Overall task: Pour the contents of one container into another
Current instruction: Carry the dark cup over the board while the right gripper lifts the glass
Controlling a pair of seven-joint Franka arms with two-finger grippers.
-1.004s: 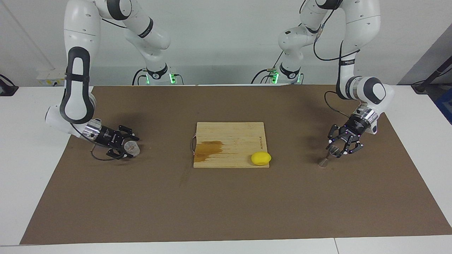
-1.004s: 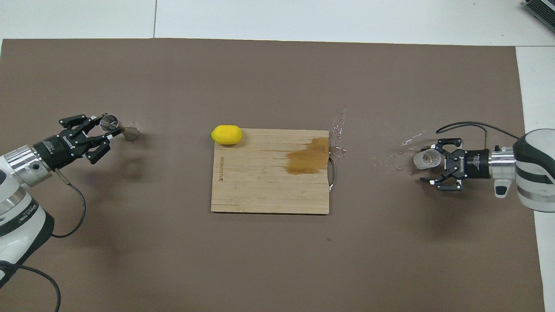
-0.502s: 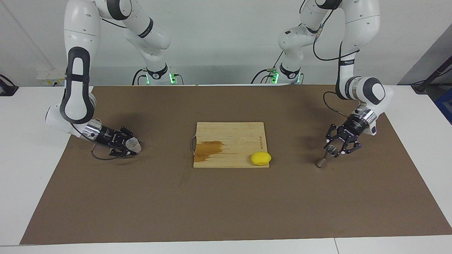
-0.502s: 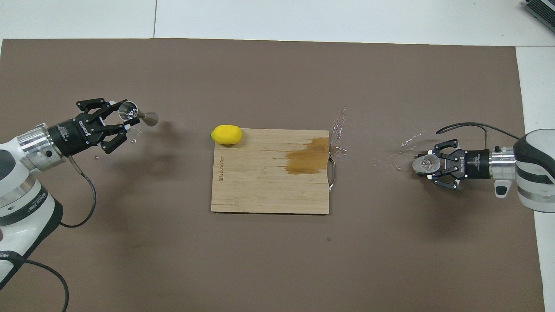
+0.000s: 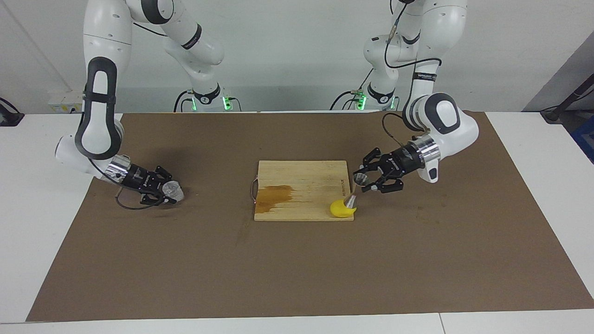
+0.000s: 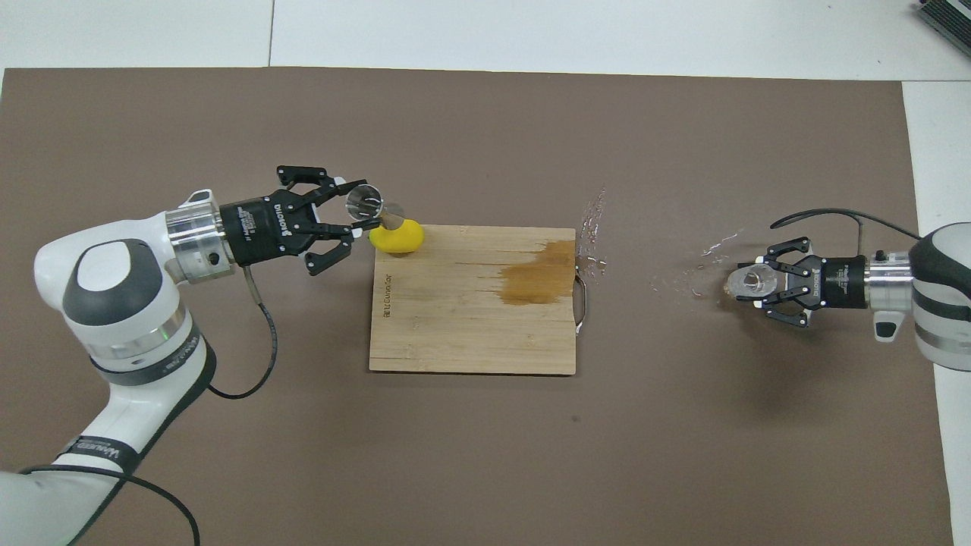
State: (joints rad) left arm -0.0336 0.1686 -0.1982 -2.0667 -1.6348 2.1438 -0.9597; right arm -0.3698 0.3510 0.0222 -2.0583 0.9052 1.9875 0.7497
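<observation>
- Low in the overhead frame there is only the bare brown mat (image 6: 470,462) on the table. The wooden board (image 6: 470,334) sits at the frame's centre, with a dark wet stain (image 6: 535,277) on the side toward the right arm's end.
- At mid-height, at the frame edge toward the right arm's end, my right pincer (image 6: 751,282) reaches in slanting down and low. Its fingers are closed around the clear cup (image 6: 746,282), whose mouth faces up. In the facing view the cup sits at or just above the mat, and I cannot tell which. Water drops (image 6: 705,250) glisten on the mat beside it.
- Just above centre, the yellow lemon (image 6: 398,238) rests on the board corner toward the left arm's end.
- My left pincer (image 6: 358,212) hangs over that corner, clamped on the upper cone of the steel jigger (image 6: 375,210). The jigger is tilted, and its lower cone points down at the lemon.
- My reading is that both vessels are gripped and well apart, with the board between them. The step in hand is bringing them together, and no pouring has begun.
- Next I would level the jigger so that its open cone faces up and hold it steady over the board. Then I would lift the cup, bring it across above the jigger's rim and tip it slowly. The jigger's mouth is small and the mat is already wet.
</observation>
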